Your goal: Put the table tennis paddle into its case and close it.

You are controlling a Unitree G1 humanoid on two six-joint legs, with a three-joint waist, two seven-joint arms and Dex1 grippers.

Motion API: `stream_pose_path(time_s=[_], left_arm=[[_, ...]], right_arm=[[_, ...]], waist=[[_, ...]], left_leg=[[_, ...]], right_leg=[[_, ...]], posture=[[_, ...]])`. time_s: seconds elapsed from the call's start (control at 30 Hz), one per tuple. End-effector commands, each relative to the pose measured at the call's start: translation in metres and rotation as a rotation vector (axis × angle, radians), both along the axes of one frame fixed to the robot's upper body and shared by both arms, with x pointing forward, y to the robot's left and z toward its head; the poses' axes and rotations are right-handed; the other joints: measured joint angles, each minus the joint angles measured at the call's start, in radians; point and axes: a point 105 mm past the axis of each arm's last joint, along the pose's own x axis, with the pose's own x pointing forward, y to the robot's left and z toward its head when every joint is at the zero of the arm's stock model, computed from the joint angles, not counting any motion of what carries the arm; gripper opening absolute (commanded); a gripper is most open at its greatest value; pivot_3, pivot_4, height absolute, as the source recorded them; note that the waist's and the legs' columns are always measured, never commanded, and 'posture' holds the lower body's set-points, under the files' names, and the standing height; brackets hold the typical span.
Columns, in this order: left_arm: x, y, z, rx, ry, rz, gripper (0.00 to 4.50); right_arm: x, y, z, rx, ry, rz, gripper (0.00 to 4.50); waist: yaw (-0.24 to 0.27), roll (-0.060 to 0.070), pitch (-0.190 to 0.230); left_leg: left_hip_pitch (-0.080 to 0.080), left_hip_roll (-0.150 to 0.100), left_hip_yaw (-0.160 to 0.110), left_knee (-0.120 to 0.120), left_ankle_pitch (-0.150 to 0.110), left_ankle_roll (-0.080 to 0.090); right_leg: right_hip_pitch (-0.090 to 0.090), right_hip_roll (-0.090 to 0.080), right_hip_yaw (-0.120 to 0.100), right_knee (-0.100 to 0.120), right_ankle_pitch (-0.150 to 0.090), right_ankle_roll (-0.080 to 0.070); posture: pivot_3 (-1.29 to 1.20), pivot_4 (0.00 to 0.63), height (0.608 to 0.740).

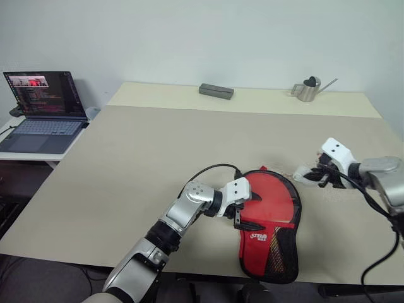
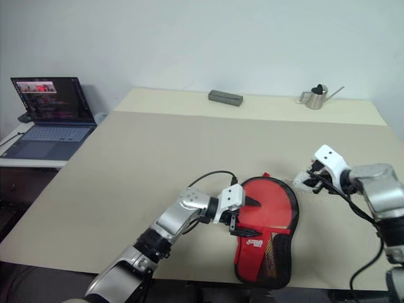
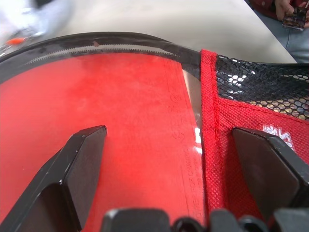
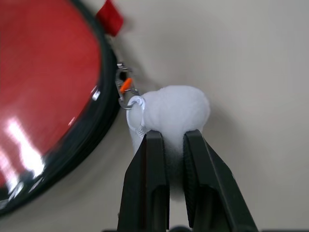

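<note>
The case [image 1: 273,255] lies near the table's front edge, with its red side, black mesh and white logo facing up. The table tennis paddle's red face [image 1: 276,197] shows inside the case's black zip rim [image 4: 104,116], and its handle is hidden under the mesh part. My left gripper [image 1: 243,212] is open over the case's left side. One finger [image 3: 79,164] is over the red face and the other is over the mesh flap [image 3: 260,82]. To the case's right, my right gripper [image 4: 175,140] is shut on the white pompom [image 4: 176,108], which hangs from the zip pull [image 4: 124,87].
An open laptop [image 1: 44,110] sits on a side table at the left. A grey box [image 1: 216,91] and a metal watering can [image 1: 307,89] stand at the far edge of the beige table [image 1: 139,164]. A person's hands [image 3: 289,14] show beyond the table.
</note>
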Motion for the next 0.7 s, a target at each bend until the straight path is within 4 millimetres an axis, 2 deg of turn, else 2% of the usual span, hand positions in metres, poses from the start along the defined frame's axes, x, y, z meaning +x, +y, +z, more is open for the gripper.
stream_pose_path(time_s=[0.03,0.17,0.27,0.47,0.7], left_arm=[[-0.009,0.017,-0.050,0.170,0.138,0.052,4.50],[-0.009,0.016,-0.050,0.172,0.136,0.051,4.50],[-0.009,0.015,-0.050,0.173,0.134,0.048,4.50],[-0.008,0.013,-0.050,0.175,0.127,0.042,4.50],[-0.007,0.010,-0.050,0.176,0.124,0.040,4.50]], right_arm=[[-0.024,0.001,0.015,0.014,0.027,0.074,0.04],[-0.047,0.006,0.007,0.013,0.088,0.134,0.04],[-0.069,0.011,-0.006,0.002,0.157,0.191,0.04],[-0.123,0.024,-0.033,-0.004,0.325,0.331,0.02],[-0.168,0.040,-0.038,0.014,0.437,0.475,0.01]], waist=[[0.001,0.000,0.000],[0.001,0.000,-0.001],[0.002,-0.001,-0.001],[0.003,-0.005,-0.004],[0.002,-0.008,-0.011]], left_leg=[[0.000,0.000,0.000,0.000,0.000,0.000],[0.000,0.000,-0.001,0.000,0.000,0.000],[0.000,0.000,-0.002,0.000,0.000,0.000],[0.001,0.000,-0.002,0.000,-0.001,0.000],[0.003,0.000,-0.004,-0.001,-0.002,0.000]], right_leg=[[0.000,0.000,-0.001,0.000,0.000,0.000],[0.001,0.000,-0.001,-0.001,0.000,0.001],[0.002,0.000,-0.002,-0.002,-0.002,0.004],[0.004,0.000,-0.002,-0.004,-0.003,0.004],[0.008,0.000,-0.004,-0.007,-0.003,0.004]], posture=[[0.00,0.150,0.740],[0.00,0.150,0.740],[0.00,0.150,0.740],[0.00,0.150,0.740],[0.00,0.150,0.740]])
